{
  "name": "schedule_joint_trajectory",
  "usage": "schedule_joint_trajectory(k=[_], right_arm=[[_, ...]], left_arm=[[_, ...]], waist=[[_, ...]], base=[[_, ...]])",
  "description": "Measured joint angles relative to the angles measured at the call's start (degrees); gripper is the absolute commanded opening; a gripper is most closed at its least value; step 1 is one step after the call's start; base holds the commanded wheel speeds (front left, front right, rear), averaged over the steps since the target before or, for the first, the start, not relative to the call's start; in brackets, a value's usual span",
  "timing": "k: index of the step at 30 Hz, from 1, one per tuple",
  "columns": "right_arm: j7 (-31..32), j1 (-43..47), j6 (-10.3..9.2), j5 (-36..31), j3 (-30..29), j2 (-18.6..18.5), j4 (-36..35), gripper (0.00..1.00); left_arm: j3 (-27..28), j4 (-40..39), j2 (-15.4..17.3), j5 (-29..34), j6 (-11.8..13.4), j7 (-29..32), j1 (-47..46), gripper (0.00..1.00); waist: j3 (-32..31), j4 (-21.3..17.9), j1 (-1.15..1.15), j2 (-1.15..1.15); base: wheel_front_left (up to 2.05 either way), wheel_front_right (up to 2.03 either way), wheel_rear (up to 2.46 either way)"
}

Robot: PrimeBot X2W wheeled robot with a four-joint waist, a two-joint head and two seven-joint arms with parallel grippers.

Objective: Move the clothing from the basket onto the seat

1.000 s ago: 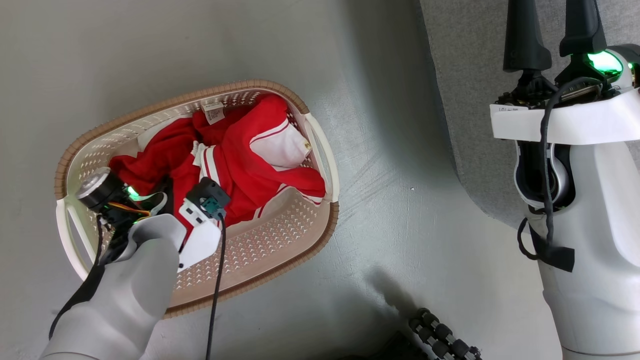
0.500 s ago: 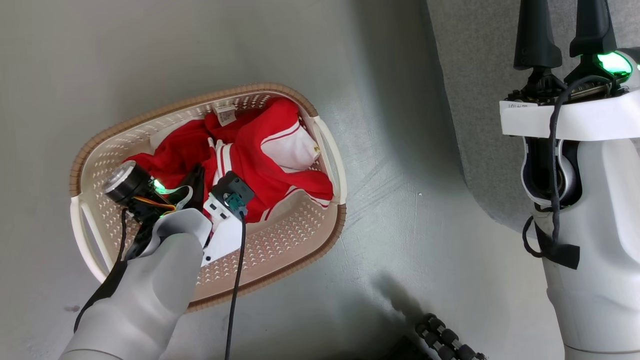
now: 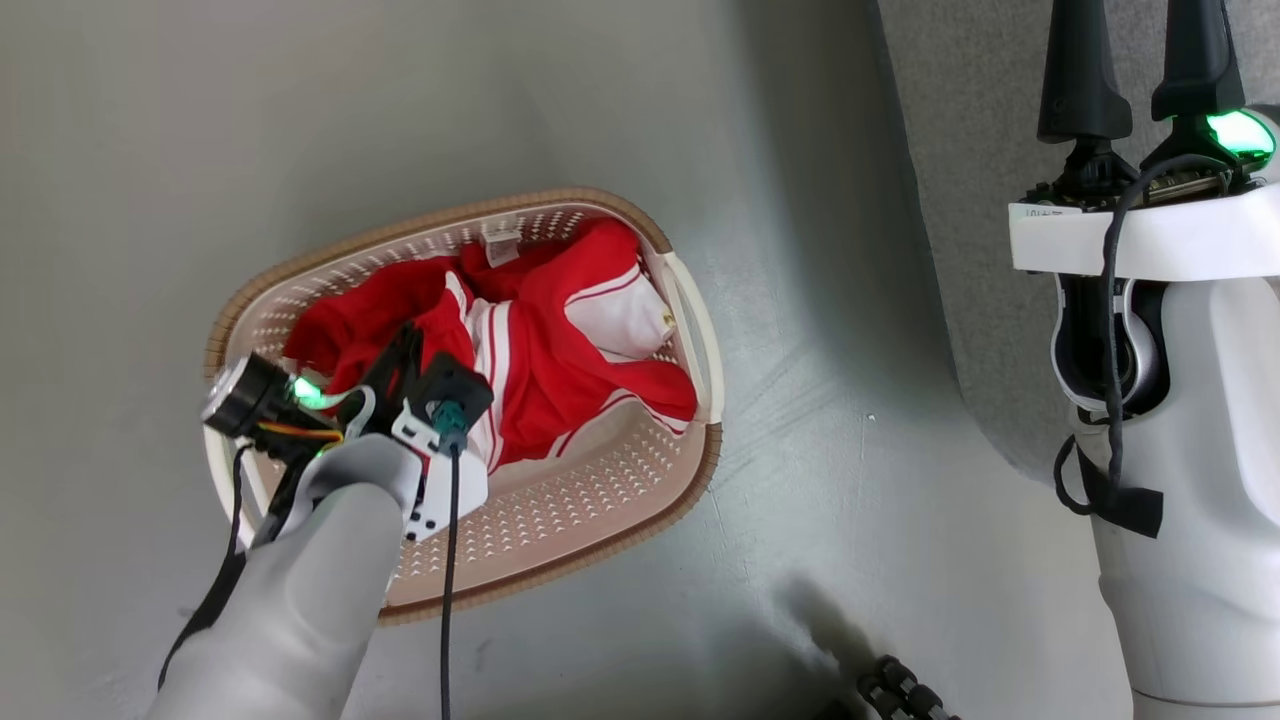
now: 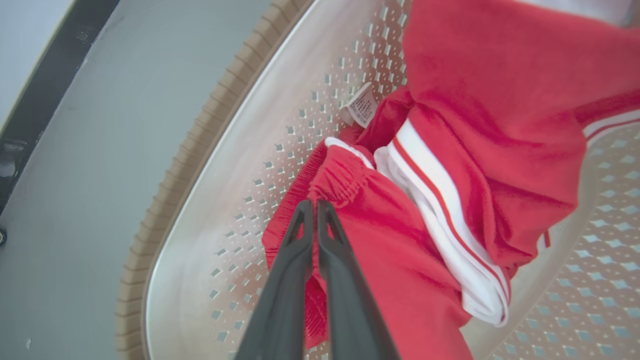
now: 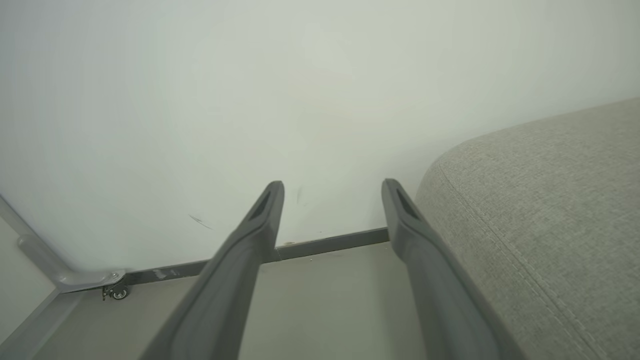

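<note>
Left gripper (image 4: 315,206) pinching clothing (image 4: 475,125) near basket (image 4: 235,150) wall; right gripper (image 5: 332,192) spread, beside seat (image 5: 550,210) edge.

Grey floor (image 3: 300,120) under basket (image 3: 600,490) and seat (image 3: 970,200)

Floor (image 3: 600,100): smooth grey surface, matte, w/ faint streak marks and a soft dark shadow toward the lower edge of the head view. Wall (image 5: 250,100): plain off-white, w/ a small dark scuff (image 5: 200,221) low down. Skirting strip (image 5: 330,243): dark, ran along the wall/floor junction; also seen as a dark band (image 4: 55,85) in the left wrist view. Caster (image 5: 117,292): small, black, fitted under a pale metal frame leg (image 5: 45,265), resting on the floor close to the skirting.
</note>
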Motion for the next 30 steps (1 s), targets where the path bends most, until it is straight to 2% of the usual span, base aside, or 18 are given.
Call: schedule_joint_trajectory(k=[13,30], right_arm=[[0.00,1.85,0.00,-2.68,-1.56,-0.05,1.58,1.00],[0.00,5.69,0.00,-4.82,-1.86,-0.12,3.56,1.00]], left_arm=[[4.34,-7.34,-1.25,-5.88,3.04,-3.90,4.83,0.00],[5.13,-22.05,-2.14,-9.53,2.18,-4.41,7.21,0.00]], waist=[[-4.61,3.31,0.00,0.00],[-12.17,7.39,0.00,0.00]], base=[[0.00,0.00,0.00],[0.00,0.00,0.00]])
